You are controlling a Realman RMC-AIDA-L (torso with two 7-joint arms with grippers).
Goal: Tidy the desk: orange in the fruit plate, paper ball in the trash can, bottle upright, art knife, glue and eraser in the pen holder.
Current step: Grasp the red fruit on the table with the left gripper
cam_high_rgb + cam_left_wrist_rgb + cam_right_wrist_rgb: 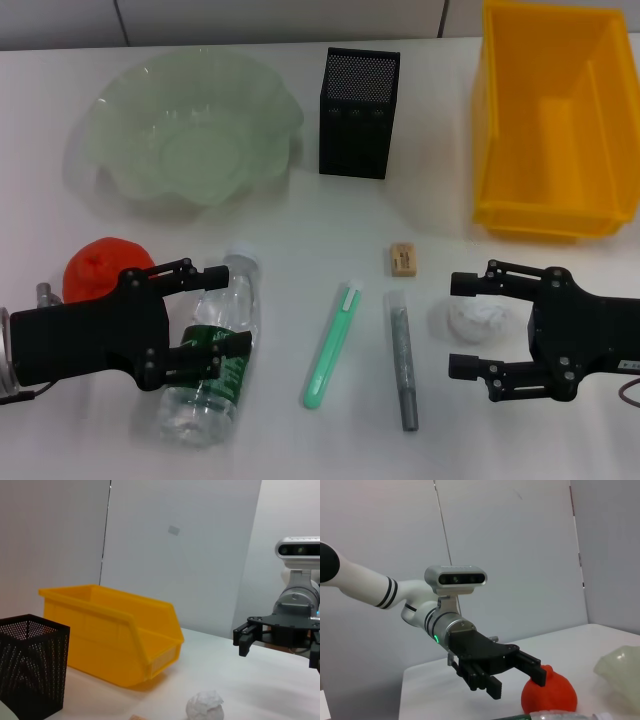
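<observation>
Here the paper ball [478, 322] lies on the table [300, 220] below the spread fingers of the right gripper [472, 325], ungrasped. Left gripper [212, 318], also spread, hovers over the lying bottle [213, 350], fingers spaced along its long axis.

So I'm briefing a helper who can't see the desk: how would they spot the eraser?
Start at the black mesh pen holder at the back of the white table. Toward the robot from it lies the small tan rectangular eraser, beyond the grey glue stick. It is the only short, blocky item there.
</observation>
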